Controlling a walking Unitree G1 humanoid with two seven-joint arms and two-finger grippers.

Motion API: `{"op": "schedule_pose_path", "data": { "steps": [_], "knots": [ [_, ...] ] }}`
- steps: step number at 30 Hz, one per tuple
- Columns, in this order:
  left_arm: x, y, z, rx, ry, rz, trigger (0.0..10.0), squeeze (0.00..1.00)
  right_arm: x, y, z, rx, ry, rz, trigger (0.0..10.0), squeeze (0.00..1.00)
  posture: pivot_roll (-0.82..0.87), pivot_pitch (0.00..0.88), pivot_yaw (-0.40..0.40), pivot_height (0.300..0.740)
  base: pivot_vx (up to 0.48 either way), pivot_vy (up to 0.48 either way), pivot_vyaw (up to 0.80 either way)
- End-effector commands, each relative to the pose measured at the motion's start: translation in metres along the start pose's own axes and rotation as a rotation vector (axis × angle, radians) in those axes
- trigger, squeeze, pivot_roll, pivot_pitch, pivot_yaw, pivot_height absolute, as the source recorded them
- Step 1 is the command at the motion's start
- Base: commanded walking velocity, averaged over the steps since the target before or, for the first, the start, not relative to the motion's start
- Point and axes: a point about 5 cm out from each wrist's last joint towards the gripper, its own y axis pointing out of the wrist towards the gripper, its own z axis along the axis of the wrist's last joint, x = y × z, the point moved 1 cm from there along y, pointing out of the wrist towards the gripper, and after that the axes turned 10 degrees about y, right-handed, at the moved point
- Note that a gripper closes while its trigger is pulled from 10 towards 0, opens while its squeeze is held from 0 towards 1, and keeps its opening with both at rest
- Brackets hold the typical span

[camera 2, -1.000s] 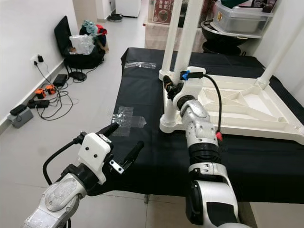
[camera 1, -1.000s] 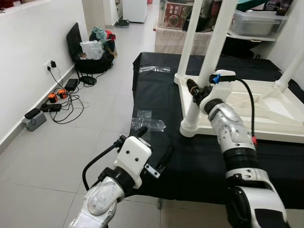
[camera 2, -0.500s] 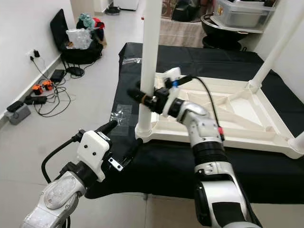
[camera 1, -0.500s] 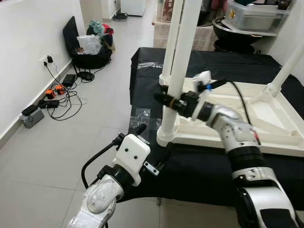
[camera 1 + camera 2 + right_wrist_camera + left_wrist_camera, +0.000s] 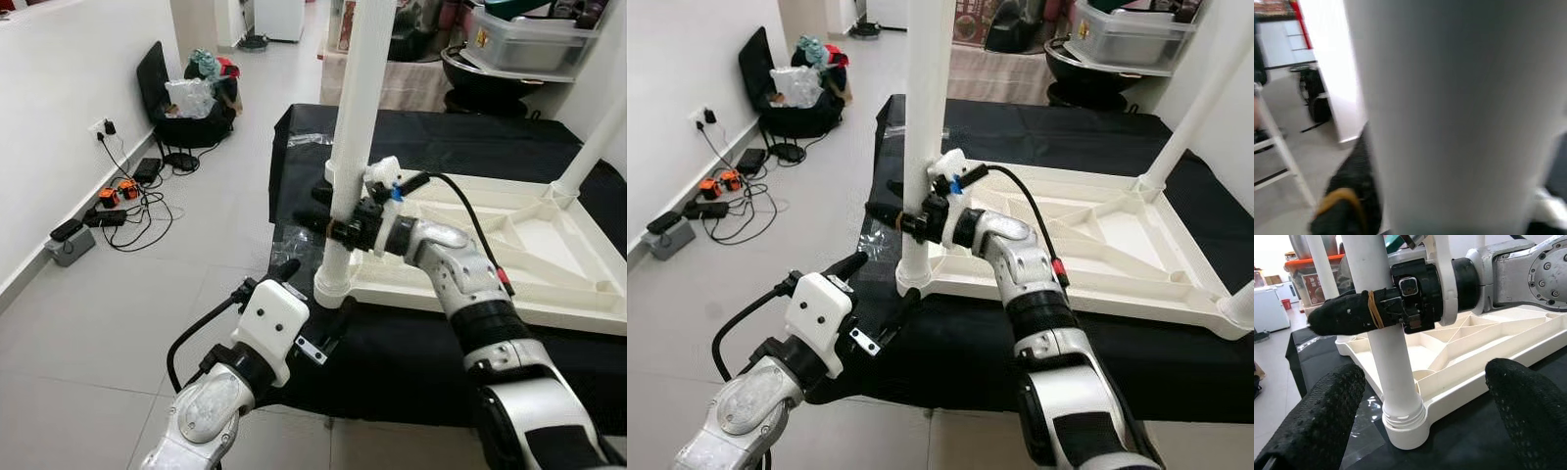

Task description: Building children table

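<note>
Right gripper (image 5: pixel 328 227): closed around the white table leg (image 5: pixel 355 127), low down, a little above the leg's threaded collar; one black finger with a rubber band crosses the front of the leg.
Table leg: stands upright in the near-left corner socket of the tabletop (image 5: pixel 519 257).
Tabletop: white plastic, lies upside down with its ribbed underside up, on the black-covered worktop (image 5: pixel 411 343); other legs already stand at its far corners.
Left gripper (image 5: pixel 313 323): open, fingers spread, held apart from the leg, near the worktop's front edge, pointing towards the leg's base.
Floor (image 5: pixel 108 313): grey tiles, cables and a bag by the wall.
Step in hand: probably seating or tightening this leg in its socket.
Next move: likely needs a twist of the leg while it stays upright; the left gripper could steady the base.
</note>
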Motion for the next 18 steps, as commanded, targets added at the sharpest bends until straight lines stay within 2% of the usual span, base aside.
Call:
{"op": "schedule_pose_path", "data": {
  "steps": [1, 2, 3, 4, 5, 6, 7, 8, 9, 10, 11, 12, 13, 14, 18],
  "knots": [
    [0.0, 0.0, -0.003, -0.008, 0.006, -0.002, 10.0, 0.0, 0.004, 0.004, 0.007, 0.04, -0.015, -0.069, 0.0, 0.0, 0.09, 0.002, -0.091, 0.74, 0.0, 0.0, 0.0],
    [0.0, 0.0, -0.003, -0.008, 0.009, -0.003, 10.0, 0.0, 0.011, 0.003, 0.009, 0.057, -0.033, -0.166, 0.0, 0.0, 0.09, 0.002, -0.091, 0.74, 0.0, 0.0, 0.0],
    [0.0, 0.0, -0.003, -0.008, 0.009, -0.003, 10.0, 0.0, 0.011, 0.003, 0.009, 0.057, -0.033, -0.166, 0.0, 0.0, 0.09, 0.002, -0.091, 0.74, 0.0, 0.0, 0.0],
    [0.0, 0.0, -0.003, -0.008, 0.009, -0.002, 10.0, 0.0, 0.018, 0.001, 0.009, 0.068, -0.037, -0.253, 0.0, 0.0, 0.09, 0.0, -0.089, 0.74, 0.0, 0.0, 0.0],
    [0.0, 0.0, -0.003, -0.008, 0.009, -0.002, 10.0, 0.0, 0.018, 0.001, 0.009, 0.068, -0.037, -0.253, 0.0, 0.0, 0.09, 0.0, -0.089, 0.74, 0.0, 0.0, 0.0],
    [0.0, 0.0, -0.003, -0.008, 0.011, -0.002, 10.0, 0.0, 0.026, -0.004, 0.01, 0.08, -0.054, -0.373, 0.0, 0.0, 0.09, 0.0, -0.087, 0.74, 0.0, 0.0, 0.0],
    [0.0, 0.0, -0.003, -0.008, 0.011, -0.002, 10.0, 0.0, 0.026, -0.004, 0.01, 0.08, -0.054, -0.373, 0.0, 0.0, 0.09, 0.0, -0.087, 0.74, 0.0, 0.0, 0.0],
    [-0.001, 0.0, -0.004, -0.009, 0.011, -0.001, 10.0, 0.0, 0.038, -0.011, 0.009, 0.091, -0.035, -0.528, 0.0, 0.0, 0.09, 0.001, -0.088, 0.74, 0.0, 0.0, 0.0],
    [-0.001, 0.0, -0.004, -0.009, 0.011, -0.001, 10.0, 0.0, 0.038, -0.011, 0.009, 0.091, -0.035, -0.528, 0.0, 0.0, 0.09, 0.001, -0.088, 0.74, 0.0, 0.0, 0.0],
    [-0.001, 0.0, -0.004, -0.009, 0.012, 0.0, 10.0, 0.0, 0.049, -0.02, 0.008, 0.096, -0.029, -0.671, 0.0, 0.0, 0.08, 0.006, -0.086, 0.74, 0.0, 0.0, 0.0],
    [-0.001, 0.0, -0.004, -0.009, 0.012, 0.0, 10.0, 0.0, 0.049, -0.02, 0.008, 0.096, -0.029, -0.671, 0.0, 0.0, 0.08, 0.006, -0.086, 0.74, 0.0, 0.0, 0.0],
    [-0.001, 0.001, -0.003, -0.009, 0.013, 0.001, 10.0, 0.0, 0.068, -0.046, 0.003, 0.129, 0.025, -0.984, 0.0, 0.0, 0.08, 0.013, -0.086, 0.74, 0.0, 0.0, 0.0],
    [-0.001, 0.001, -0.003, -0.009, 0.013, 0.001, 10.0, 0.0, 0.068, -0.046, 0.003, 0.129, 0.025, -0.984, 0.0, 0.0, 0.08, 0.013, -0.086, 0.74, 0.0, 0.0, 0.0],
    [-0.001, 0.001, -0.003, -0.009, 0.014, 0.002, 10.0, 0.0, 0.076, -0.066, 0.002, 0.159, 0.037, -1.189, 0.0, 0.0, 0.08, 0.013, -0.087, 0.74, 0.0, 0.0, 0.0],
    [-0.001, 0.002, -0.002, -0.006, 0.015, 0.003, 10.0, 0.0, 0.073, -0.079, 0.007, 0.216, 0.026, -1.357, 0.0, 0.0, 0.08, 0.017, -0.086, 0.74, 0.0, 0.0, 0.0]
  ]
}}
